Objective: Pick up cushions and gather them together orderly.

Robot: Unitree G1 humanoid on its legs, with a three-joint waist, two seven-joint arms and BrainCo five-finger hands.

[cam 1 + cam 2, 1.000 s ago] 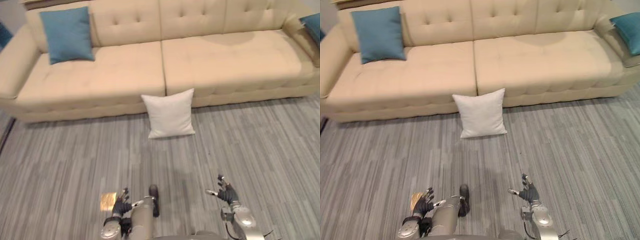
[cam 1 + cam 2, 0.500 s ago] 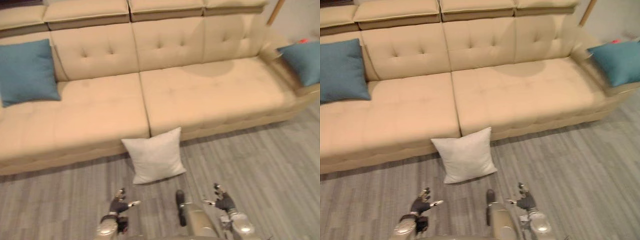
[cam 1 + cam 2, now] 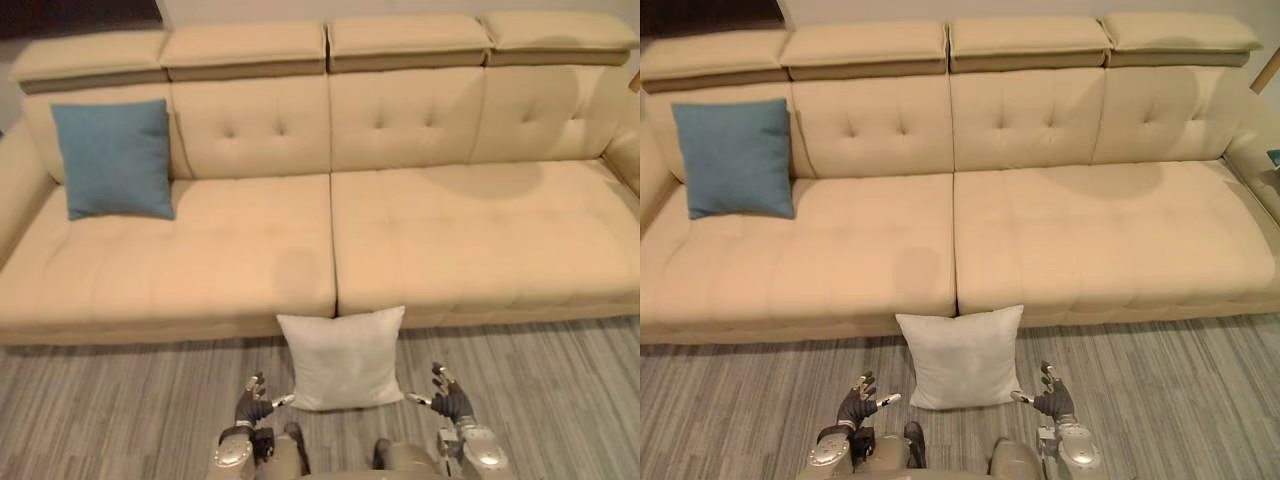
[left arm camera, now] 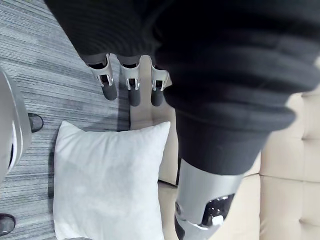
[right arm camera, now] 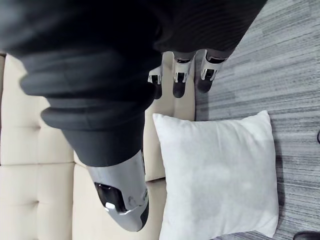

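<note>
A white cushion (image 3: 342, 358) leans against the front of the beige sofa (image 3: 250, 260) on the grey floor, at the seam between the two seats; both wrist views show it too (image 4: 107, 185) (image 5: 220, 175). A blue cushion (image 3: 114, 160) stands against the backrest at the sofa's left end. My left hand (image 3: 254, 400) hovers open just left of the white cushion, and my right hand (image 3: 447, 396) hovers open just right of it. Neither hand touches the cushion. Their fingers (image 4: 131, 90) (image 5: 179, 82) are straight.
The sofa spans the whole width, with its right armrest (image 3: 622, 160) at the far right. A sliver of another blue cushion (image 3: 1274, 157) shows at the right edge. Grey plank floor (image 3: 120, 410) lies in front.
The camera has moved closer and swung left: the white cushion now lies between my two hands, and the right-hand blue cushion has slid almost out of view. Both hands stay open.
</note>
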